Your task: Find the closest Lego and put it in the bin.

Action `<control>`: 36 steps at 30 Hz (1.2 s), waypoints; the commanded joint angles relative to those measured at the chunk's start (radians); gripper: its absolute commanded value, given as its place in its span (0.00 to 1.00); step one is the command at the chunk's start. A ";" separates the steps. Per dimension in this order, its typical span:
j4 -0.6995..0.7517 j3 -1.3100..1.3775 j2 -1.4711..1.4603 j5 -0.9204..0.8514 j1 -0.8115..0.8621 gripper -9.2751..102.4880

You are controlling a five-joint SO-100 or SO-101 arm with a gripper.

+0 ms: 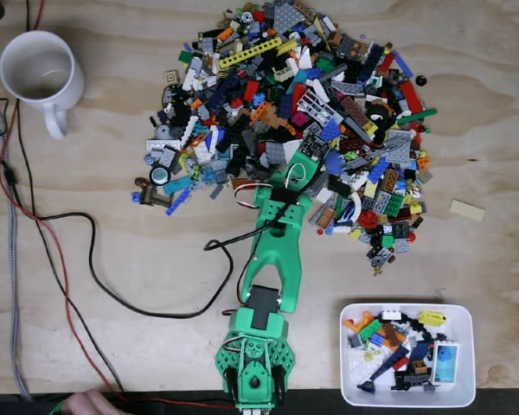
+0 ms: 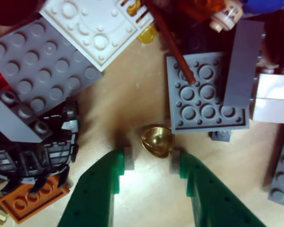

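Gripper (image 2: 151, 163) stood open at the near edge of the Lego pile (image 1: 298, 112), fingers either side of a small gold piece (image 2: 157, 140).

Grasping looked to be the step in hand; closing, lifting, then swinging to the bin (image 1: 463, 396) at the table's near right corner seemed next. Bare wood lay between, though a grey plate (image 2: 206, 94) sat just beyond the piece.
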State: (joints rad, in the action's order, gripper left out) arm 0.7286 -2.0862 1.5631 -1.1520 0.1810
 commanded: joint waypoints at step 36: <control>0.100 0.187 0.031 -0.017 0.037 0.12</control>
State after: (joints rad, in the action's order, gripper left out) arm 0.7762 -2.0049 1.5248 -1.1612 0.1933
